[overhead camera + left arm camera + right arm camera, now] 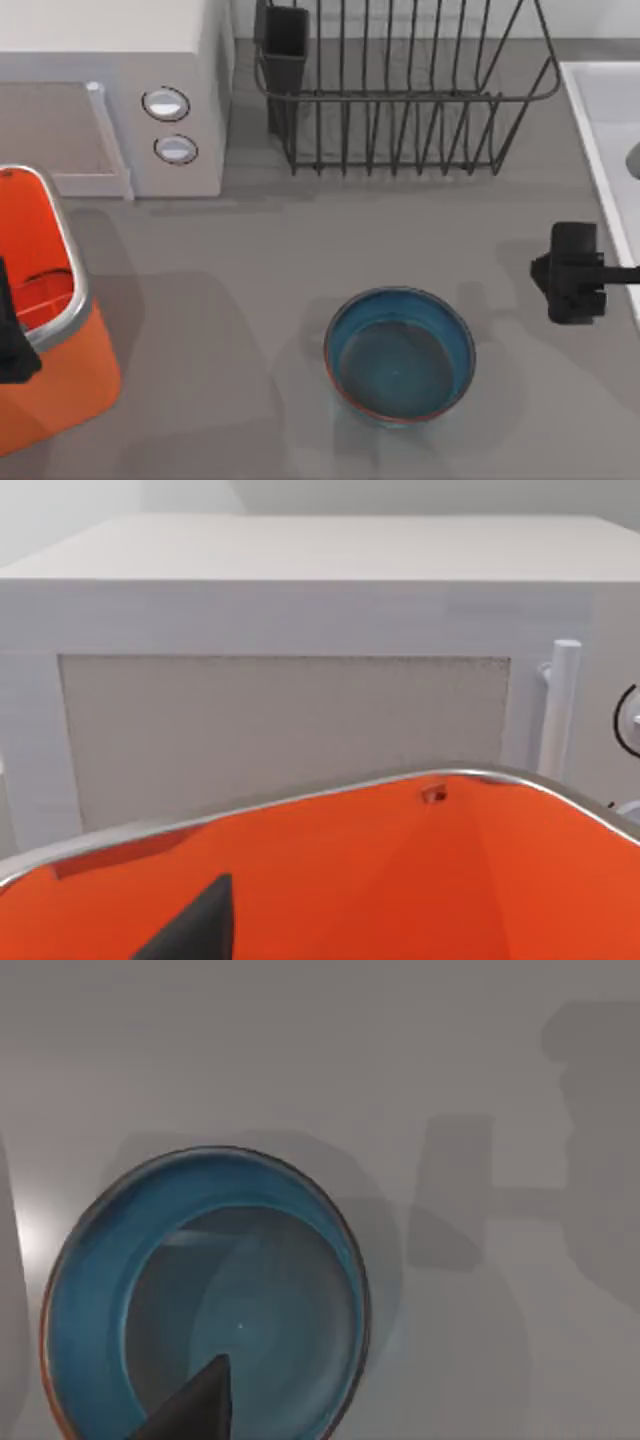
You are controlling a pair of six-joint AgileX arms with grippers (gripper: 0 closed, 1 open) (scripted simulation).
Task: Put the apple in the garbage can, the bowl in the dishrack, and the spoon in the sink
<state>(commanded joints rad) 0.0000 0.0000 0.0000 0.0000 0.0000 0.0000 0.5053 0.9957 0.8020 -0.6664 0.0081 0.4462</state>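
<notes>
The teal-blue bowl (400, 355) stands upright and empty on the grey counter near the front middle; in the right wrist view the bowl (250, 1260) lies just below the camera. My right gripper (572, 272) hovers to the right of the bowl and a little behind it, near the sink (610, 120). At the left edge, my left gripper (10, 340) hangs over the orange garbage can (60, 390), and the can's orange inside (400, 880) and silver rim appear in the left wrist view. The dishrack (400, 100) stands at the back. The apple and the spoon are out of view.
A white microwave (110, 60) with two round buttons stands at the back left, right behind the garbage can; its front (300, 730) faces the left wrist camera. Open counter lies between the bowl and the dishrack.
</notes>
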